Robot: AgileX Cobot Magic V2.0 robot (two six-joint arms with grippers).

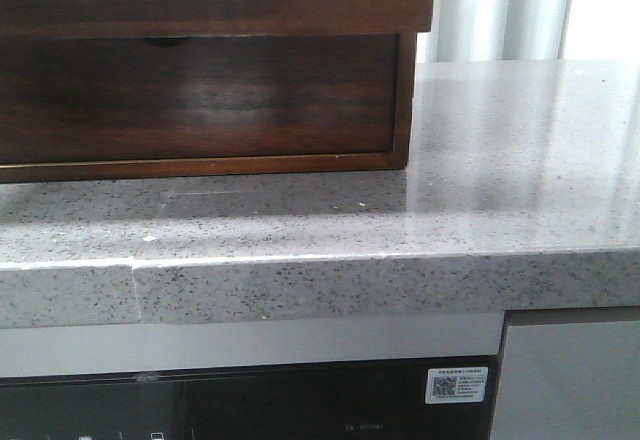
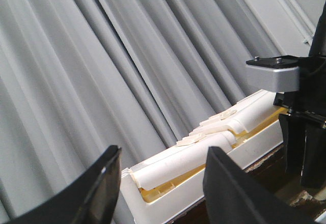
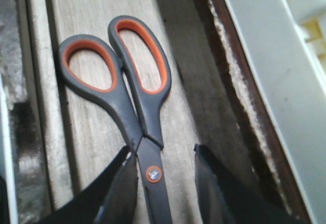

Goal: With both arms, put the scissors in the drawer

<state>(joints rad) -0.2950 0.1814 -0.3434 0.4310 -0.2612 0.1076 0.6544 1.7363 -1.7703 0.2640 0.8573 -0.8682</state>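
1. A grey speckled stone countertop point(image 1: 500, 160) spanned the front view, with a visible seam in its front edge at the left.
2. A black glass-fronted appliance panel point(image 1: 250, 410) sat below the countertop, bearing a white QR-code sticker point(image 1: 461, 385).
3. Pale grey pleated curtains point(image 2: 102, 71) filled the left wrist view.
4. A white moulded plastic tray point(image 2: 204, 152) lay before the curtains.

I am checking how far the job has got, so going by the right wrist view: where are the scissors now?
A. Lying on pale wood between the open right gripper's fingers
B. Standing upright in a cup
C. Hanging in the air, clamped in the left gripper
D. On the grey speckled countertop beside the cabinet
A: the scissors lie flat on a pale wooden surface, apparently the drawer floor, with the right gripper open astride the pivot, its fingers apart on either side.
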